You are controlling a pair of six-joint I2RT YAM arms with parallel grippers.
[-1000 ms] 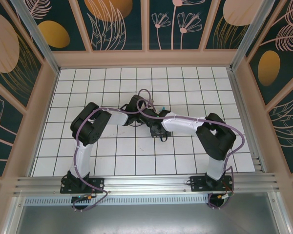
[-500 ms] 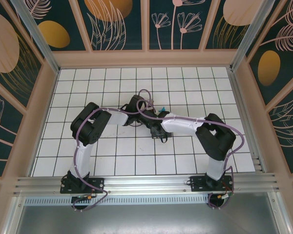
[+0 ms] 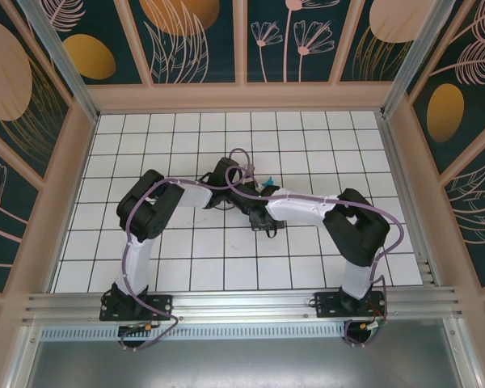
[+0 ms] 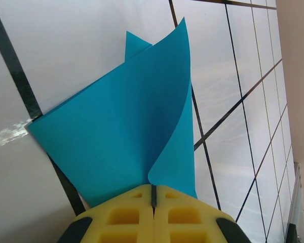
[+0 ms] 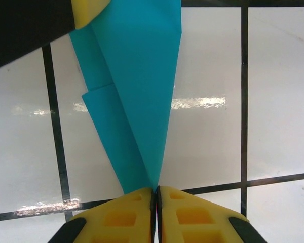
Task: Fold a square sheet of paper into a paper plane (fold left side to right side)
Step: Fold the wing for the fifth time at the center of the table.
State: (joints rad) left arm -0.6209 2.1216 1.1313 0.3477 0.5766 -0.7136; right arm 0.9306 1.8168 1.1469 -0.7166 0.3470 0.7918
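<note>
At the near edge of the table (image 3: pixel 186 259) the two arms are bolted side by side. The left arm (image 3: pixel 149 208) bends out to the left and the right arm (image 3: pixel 357 228) out to the right. Both reach back inward, so their wrists sit close together over the middle of the white tiled surface.

From the left wrist, the left gripper (image 4: pixel 153 195) is nearest. Its yellow pads (image 4: pixel 124 215) are pressed together with only a thin seam between them — clenched on the near edge of the sheet of paper (image 4: pixel 116 131). The teal sheet spreads away from the pads as a folded wedge. Its right-hand layer curls up off the layer beneath and rises to a sharp point, and a second, smaller point pokes out just behind it. The wedge's left corner lies by a black grid line of the table.

From the right wrist, the right gripper (image 5: pixel 156 197) is nearly closed, a narrow gap between its pads. The narrow tip of the sheet runs straight into the gap — it is not yet pinched there. Beyond the pads the paper widens into a long creased taper with a stepped flap along its left side. At the far end, in the upper left of that view, a yellow pad and the black body of the left gripper sit against the paper.
</note>
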